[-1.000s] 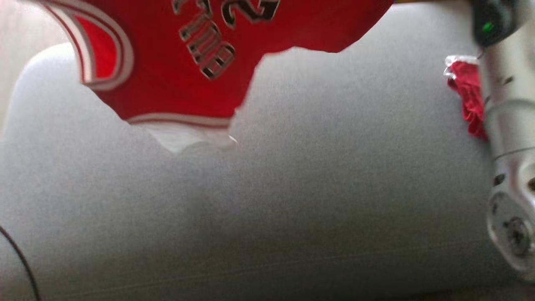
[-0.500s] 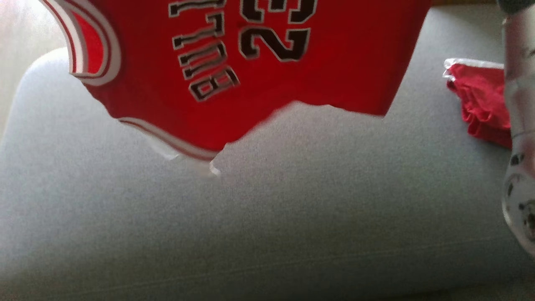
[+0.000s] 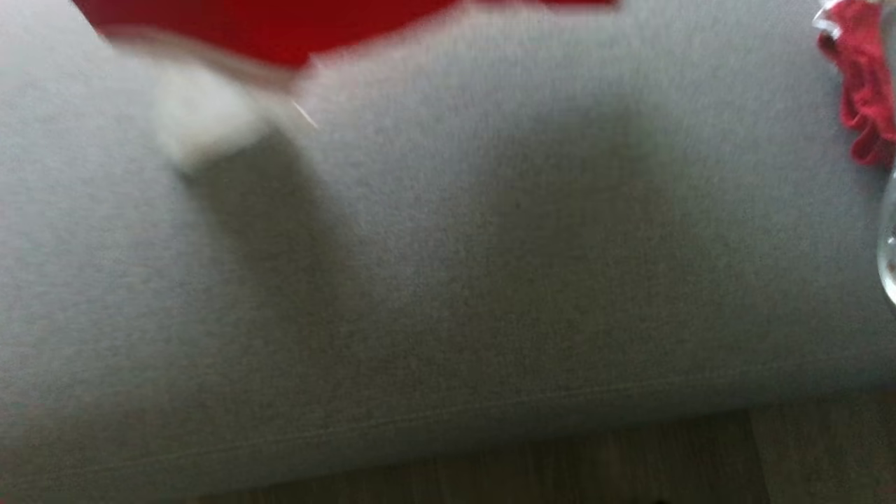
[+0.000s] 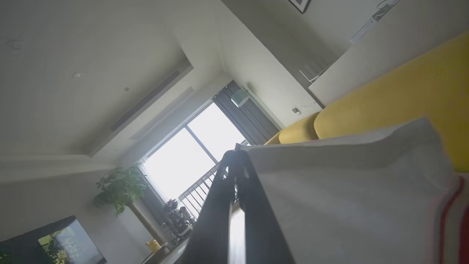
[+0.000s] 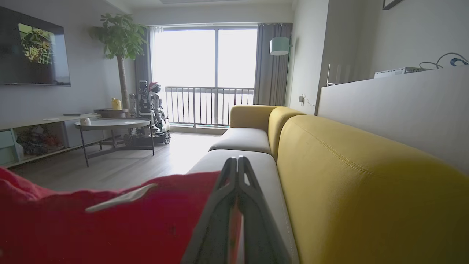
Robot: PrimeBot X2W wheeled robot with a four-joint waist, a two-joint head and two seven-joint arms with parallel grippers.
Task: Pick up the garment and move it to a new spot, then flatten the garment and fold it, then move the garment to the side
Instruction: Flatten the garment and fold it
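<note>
View tilted down; red white-trimmed jersey (image 3: pixel 231 31) blurred above grey woven cushion (image 3: pixel 490 266).

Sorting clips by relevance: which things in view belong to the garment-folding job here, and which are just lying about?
Job: red jersey, held over the grey seat cushion; left gripper and right gripper, both shut on it.
Lying about: crumpled red cloth at the cushion's right end; coffee table; potted plant; wall TV; parked robot.
</note>
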